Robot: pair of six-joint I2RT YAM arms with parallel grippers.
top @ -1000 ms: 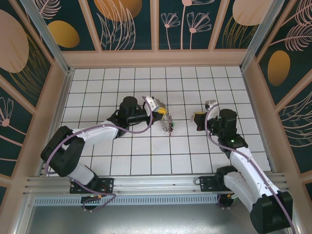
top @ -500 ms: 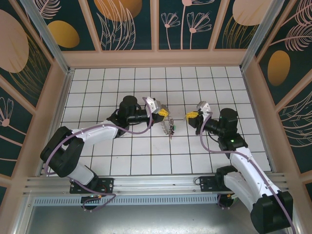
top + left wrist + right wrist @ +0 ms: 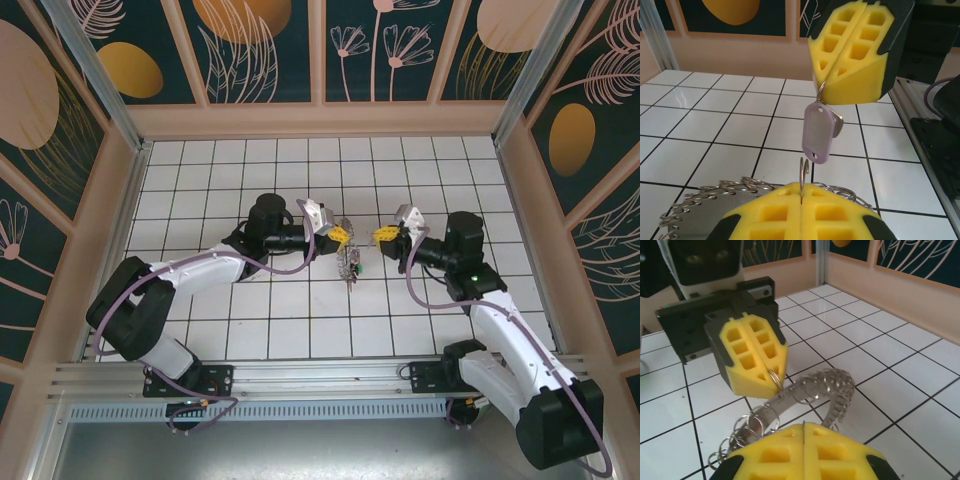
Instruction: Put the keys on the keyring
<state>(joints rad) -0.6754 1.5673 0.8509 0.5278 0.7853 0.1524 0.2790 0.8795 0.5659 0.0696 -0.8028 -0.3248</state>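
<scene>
Left gripper [image 3: 338, 233] clamping shut on keyring [image 3: 802, 175], wire end poking up, rest hanging between 2 grippers, mid-table. Right gripper [image 3: 384, 236] pinching shut on key [image 3: 817, 135] by its loop, just above wire end. Judging: lowering loop onto wire end slowly, holding both grips firm, avoiding swing

Grippers drew together
The right gripper [image 3: 384, 236] (purple-tagged key [image 3: 817, 135] pinched) swung left toward the left gripper [image 3: 340, 235], which nudged the keyring [image 3: 349, 264] slightly right.
</scene>
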